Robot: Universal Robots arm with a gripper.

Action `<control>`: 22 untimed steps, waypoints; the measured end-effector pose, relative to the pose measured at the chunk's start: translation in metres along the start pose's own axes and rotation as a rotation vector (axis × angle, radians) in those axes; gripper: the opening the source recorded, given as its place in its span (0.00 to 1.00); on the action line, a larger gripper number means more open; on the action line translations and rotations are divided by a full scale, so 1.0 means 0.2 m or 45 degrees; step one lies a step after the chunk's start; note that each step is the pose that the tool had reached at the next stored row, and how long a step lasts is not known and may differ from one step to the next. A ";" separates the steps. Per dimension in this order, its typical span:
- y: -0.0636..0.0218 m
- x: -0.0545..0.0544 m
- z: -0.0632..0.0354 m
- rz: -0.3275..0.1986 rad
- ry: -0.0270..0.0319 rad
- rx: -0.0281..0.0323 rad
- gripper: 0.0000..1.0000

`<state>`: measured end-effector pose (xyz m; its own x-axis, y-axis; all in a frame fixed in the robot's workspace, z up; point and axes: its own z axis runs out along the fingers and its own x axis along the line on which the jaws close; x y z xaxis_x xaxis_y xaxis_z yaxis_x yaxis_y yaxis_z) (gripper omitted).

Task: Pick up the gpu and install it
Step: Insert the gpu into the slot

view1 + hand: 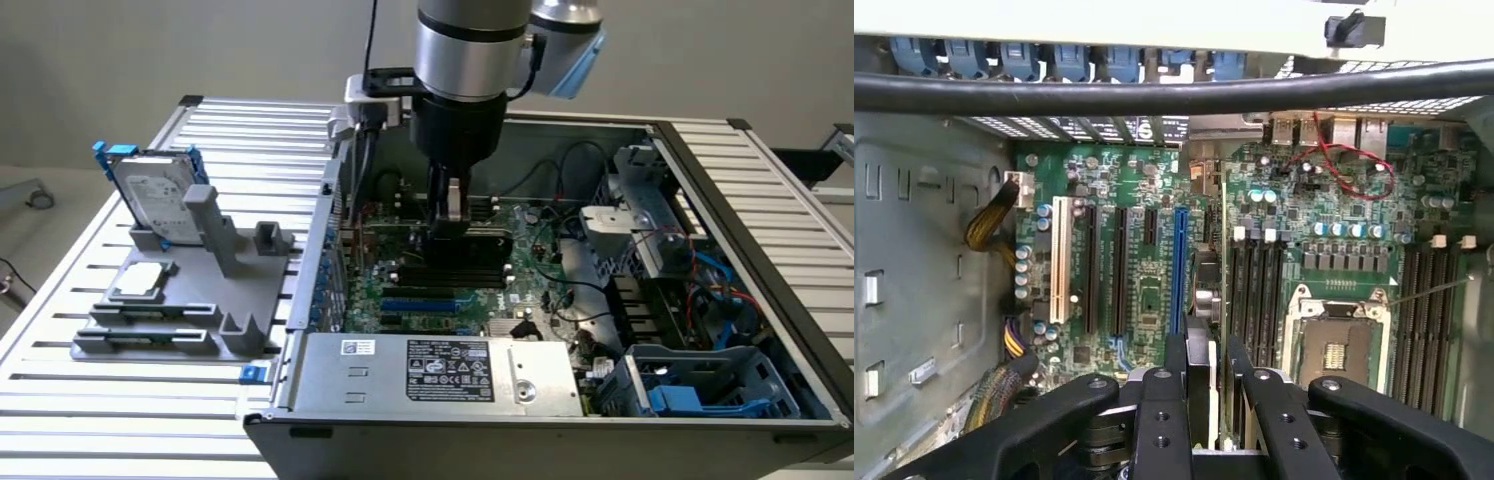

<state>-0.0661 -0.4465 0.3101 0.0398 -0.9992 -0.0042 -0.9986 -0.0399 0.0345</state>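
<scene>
Pincer (450,226) clamped on gpu (1200,392), low over motherboard (1150,300) in case (534,452). Best held upright, card edge square to slots (1179,265), pressed evenly.

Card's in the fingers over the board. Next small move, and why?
Probably a slight sideways nudge toward the blue slot before lowering: the fingers hold the graphics card edge-down above the motherboard, and it looks just off that slot's line, not yet seated.
</scene>
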 end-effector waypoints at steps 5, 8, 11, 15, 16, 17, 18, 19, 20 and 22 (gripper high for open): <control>0.013 0.03 0.039 0.004 0.0051 -0.0001 0.27; 0.013 0.03 0.044 0.005 0.0139 -0.0006 0.27; 0.021 0.03 0.048 0.006 0.0139 -0.0004 0.27; 0.041 0.03 0.063 0.006 0.0139 -0.0005 0.27; 0.042 0.03 0.067 0.006 0.0139 -0.0005 0.27; 0.042 0.03 0.072 0.006 0.0139 -0.0008 0.27; 0.043 0.03 0.077 0.006 0.0138 -0.0021 0.27; 0.043 0.03 0.082 0.007 0.0137 -0.0040 0.27; 0.043 0.03 0.087 0.008 0.0136 -0.0062 0.27; 0.043 0.03 0.097 0.012 0.0132 -0.0118 0.27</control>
<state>-0.0752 -0.4528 0.2910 0.0309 -0.9995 0.0066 -0.9986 -0.0306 0.0437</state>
